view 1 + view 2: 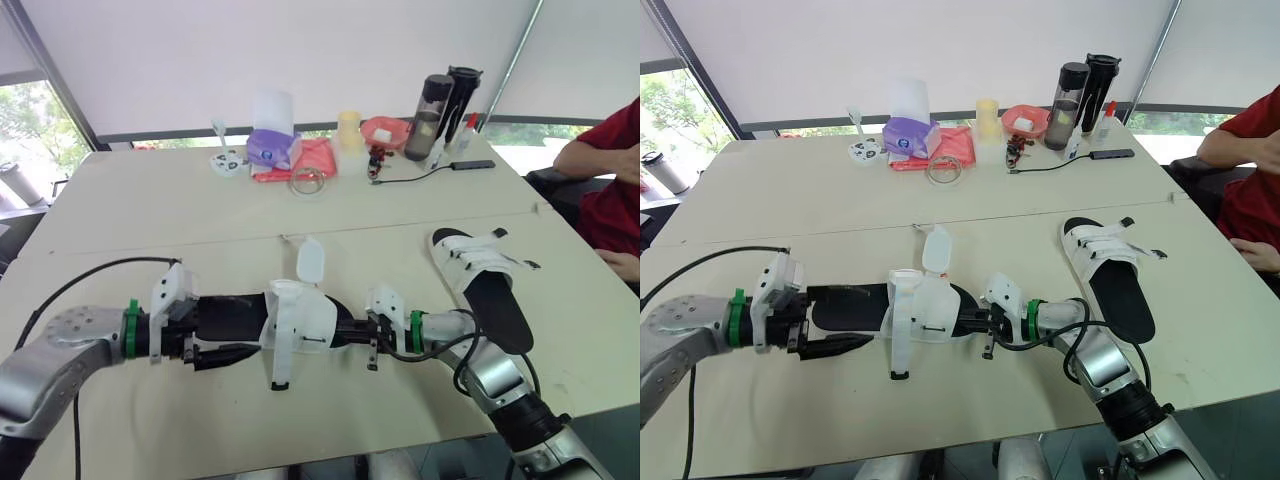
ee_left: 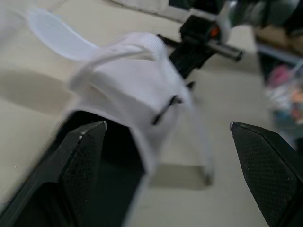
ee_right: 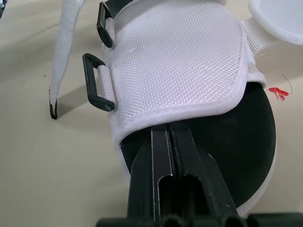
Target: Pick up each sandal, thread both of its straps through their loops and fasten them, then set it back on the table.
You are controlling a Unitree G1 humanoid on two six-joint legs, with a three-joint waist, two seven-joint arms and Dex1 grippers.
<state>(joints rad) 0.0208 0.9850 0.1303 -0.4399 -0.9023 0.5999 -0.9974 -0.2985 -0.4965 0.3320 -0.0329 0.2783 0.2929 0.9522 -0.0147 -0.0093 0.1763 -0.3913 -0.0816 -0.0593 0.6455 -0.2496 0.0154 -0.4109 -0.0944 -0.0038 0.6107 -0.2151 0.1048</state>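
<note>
Jaws clamped, the right gripper [image 3: 168, 135] steadies the sandal [image 1: 300, 315]; the left gripper [image 2: 168, 127] (spread wide) should pinch the dangling strap [image 3: 64, 47] by its tip.

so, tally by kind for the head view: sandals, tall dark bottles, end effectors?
sandals: 2 (unfastened sandal between the end effectors, second sandal lying off to the right)
tall dark bottles: 2 (grey bottle, black bottle)
end effectors: 2 (left end effector, right end effector)
total: 6
</note>
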